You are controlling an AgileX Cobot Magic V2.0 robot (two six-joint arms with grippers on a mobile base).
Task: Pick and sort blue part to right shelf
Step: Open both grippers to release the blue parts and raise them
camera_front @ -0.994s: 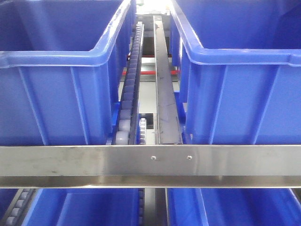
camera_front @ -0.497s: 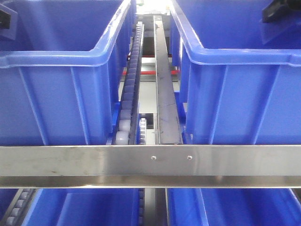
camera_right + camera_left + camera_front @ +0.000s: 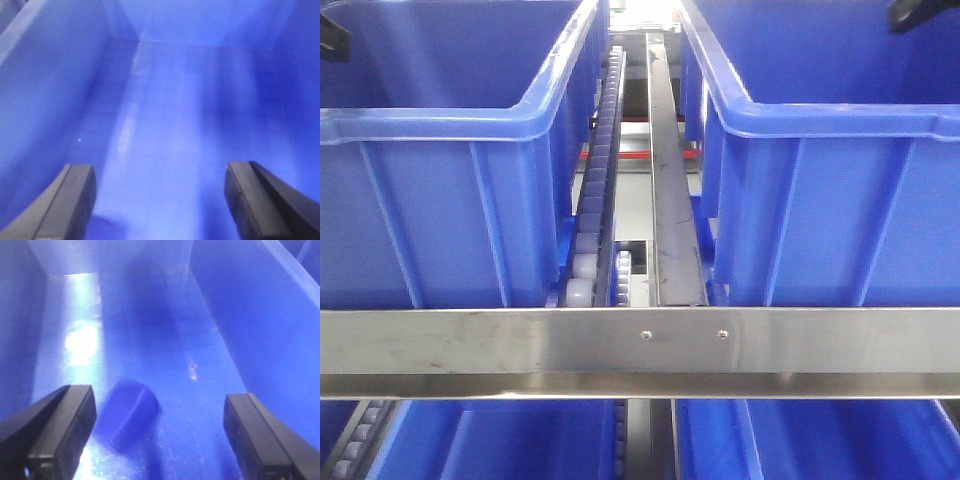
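Note:
The blue part [image 3: 129, 412], a blurred deep-blue block, lies tipped on the floor of a blue bin [image 3: 150, 330]. In the left wrist view my left gripper [image 3: 157, 410] hangs open over it. The block sits nearer the left finger [image 3: 65, 430], and neither finger touches it. My right gripper [image 3: 160, 200] is open inside another blue bin [image 3: 170, 100] with nothing between its fingers. The front view shows the right shelf [image 3: 640, 350] with its steel front rail. There only black tips of the left gripper [image 3: 332, 42] and the right gripper [image 3: 920, 14] show at the top corners.
Two large blue bins [image 3: 440, 200] [image 3: 840, 200] stand side by side on the shelf, with a blue roller track [image 3: 595, 200] and a steel divider [image 3: 670, 200] between them. More blue bins [image 3: 500, 440] sit on the tier below. A darker blue patch [image 3: 107, 227] shows by the right gripper's left finger.
Two seconds ago no gripper showed in the front view. Both black tips then appeared at the top corners, and the right one has since moved up and right toward the frame edge.

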